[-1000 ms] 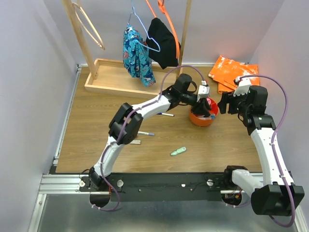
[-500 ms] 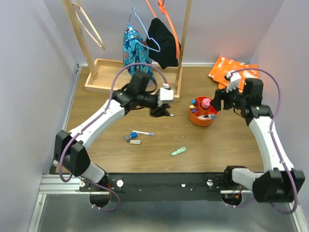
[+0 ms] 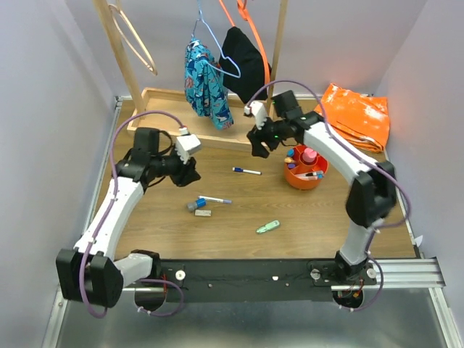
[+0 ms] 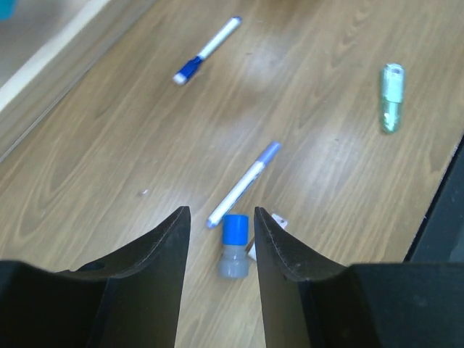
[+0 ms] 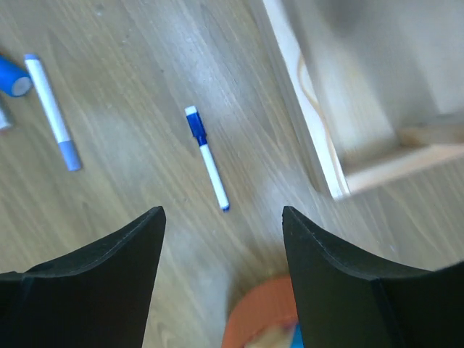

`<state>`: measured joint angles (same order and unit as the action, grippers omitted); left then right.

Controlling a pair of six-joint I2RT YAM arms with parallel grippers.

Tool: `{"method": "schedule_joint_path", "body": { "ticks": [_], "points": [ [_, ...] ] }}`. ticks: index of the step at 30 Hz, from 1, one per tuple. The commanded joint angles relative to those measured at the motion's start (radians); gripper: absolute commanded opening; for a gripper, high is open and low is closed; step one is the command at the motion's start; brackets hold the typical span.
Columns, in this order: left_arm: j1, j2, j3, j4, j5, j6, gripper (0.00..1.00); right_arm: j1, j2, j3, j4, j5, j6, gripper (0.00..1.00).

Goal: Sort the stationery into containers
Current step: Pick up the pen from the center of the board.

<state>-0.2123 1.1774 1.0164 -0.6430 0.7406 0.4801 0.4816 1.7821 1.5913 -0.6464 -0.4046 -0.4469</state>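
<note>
The orange cup (image 3: 305,176) holds several highlighters at the right; its rim shows in the right wrist view (image 5: 262,319). A white pen with a dark blue cap (image 3: 246,171) lies left of it and shows in both wrist views (image 5: 206,158) (image 4: 206,49). A second pen (image 3: 215,199) (image 4: 244,184), a short blue-capped piece (image 3: 193,206) (image 4: 234,246) and a mint-green piece (image 3: 267,227) (image 4: 391,98) lie nearer. My left gripper (image 3: 192,174) (image 4: 220,212) is open and empty above the blue-capped piece. My right gripper (image 3: 256,147) (image 5: 222,212) is open and empty, between the dark-capped pen and the cup.
A wooden tray base (image 3: 168,123) (image 5: 312,123) with a rack of hanging clothes (image 3: 206,80) stands at the back. An orange bag (image 3: 357,112) lies at the back right. A small white piece (image 3: 204,213) lies by the blue-capped piece.
My left arm has drawn back from the cup to the left side. My right arm has swung left across the cup to near the dark-capped pen.
</note>
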Motion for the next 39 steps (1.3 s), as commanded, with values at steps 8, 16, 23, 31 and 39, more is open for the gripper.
{"method": "schedule_joint_path", "body": {
  "ticks": [8, 16, 23, 31, 39],
  "points": [
    [0.257, -0.211, -0.137, 0.019, 0.028, -0.124, 0.49, 0.092, 0.391, 0.288, -0.157, 0.084, -0.108, 0.71],
    [0.275, -0.22, -0.182, 0.052, 0.045, -0.144, 0.49, 0.15, 0.496, 0.374, -0.168, 0.144, -0.128, 0.71],
    [0.278, -0.208, -0.187, 0.085, 0.042, -0.152, 0.49, 0.176, 0.594, 0.459, -0.203, 0.184, -0.119, 0.7],
    [0.284, -0.205, -0.202, 0.098, 0.039, -0.156, 0.49, 0.178, 0.62, 0.452, -0.216, 0.202, -0.122, 0.64],
    [0.286, -0.199, -0.219, 0.118, 0.045, -0.172, 0.49, 0.224, 0.62, 0.438, -0.24, 0.208, -0.142, 0.3]
  ]
}}
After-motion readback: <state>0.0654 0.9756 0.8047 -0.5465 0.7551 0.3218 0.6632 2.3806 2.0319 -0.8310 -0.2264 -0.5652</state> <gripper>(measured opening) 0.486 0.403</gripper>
